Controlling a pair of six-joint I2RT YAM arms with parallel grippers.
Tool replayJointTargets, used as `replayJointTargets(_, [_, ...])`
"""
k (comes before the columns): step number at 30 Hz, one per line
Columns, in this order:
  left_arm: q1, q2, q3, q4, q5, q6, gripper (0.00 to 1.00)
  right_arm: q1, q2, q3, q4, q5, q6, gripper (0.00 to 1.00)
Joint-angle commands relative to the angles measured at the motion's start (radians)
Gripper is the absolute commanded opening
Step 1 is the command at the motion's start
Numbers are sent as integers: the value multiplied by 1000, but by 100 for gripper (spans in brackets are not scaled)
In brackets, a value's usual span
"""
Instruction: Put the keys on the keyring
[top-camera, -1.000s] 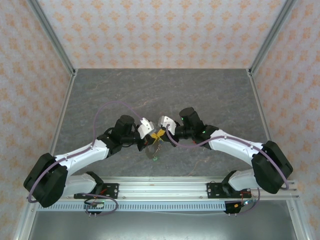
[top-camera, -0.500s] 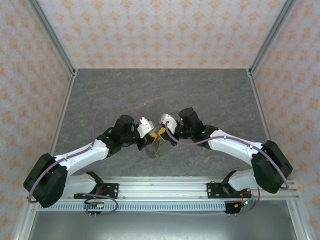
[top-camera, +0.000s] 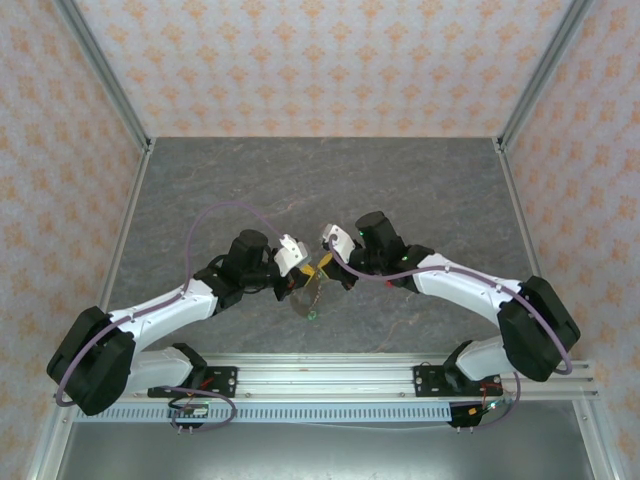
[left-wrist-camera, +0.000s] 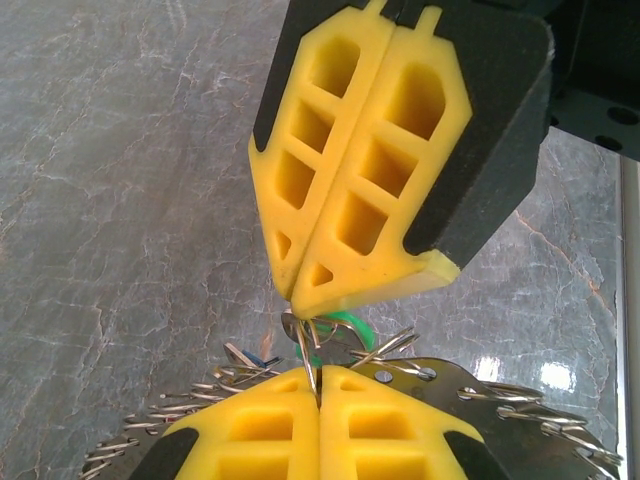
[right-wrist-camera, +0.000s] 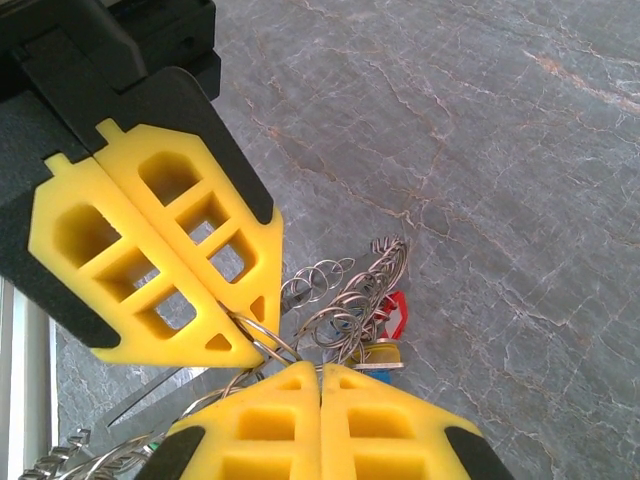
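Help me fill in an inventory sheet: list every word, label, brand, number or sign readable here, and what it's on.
None can be read.
The yellow fingers, the keys and the grey table bear no lettering.
The small circuit boards on the front rail are too small to read.

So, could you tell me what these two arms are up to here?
Both arms meet above the middle of the table. The left gripper and right gripper are shut tip to tip, pinching thin wire of the keyring. A red-capped key and a green-capped key hang by it; whether they are threaded on is unclear.
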Motion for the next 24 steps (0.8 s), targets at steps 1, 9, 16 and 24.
replayJointTargets(1, [-6,-37,16,49,58,30,0,-22,21,27,-26,88,7,6])
replayJointTargets(9, [-7,-37,20,50,75,34,0,-50,-10,29,-69,41,-55,21])
replayJointTargets(16, [-6,-35,30,39,97,51,0,-54,-91,-22,-48,-33,-216,22])
replayJointTargets(24, [-5,-21,61,-19,139,88,0,-59,-95,-19,-36,-109,-379,21])
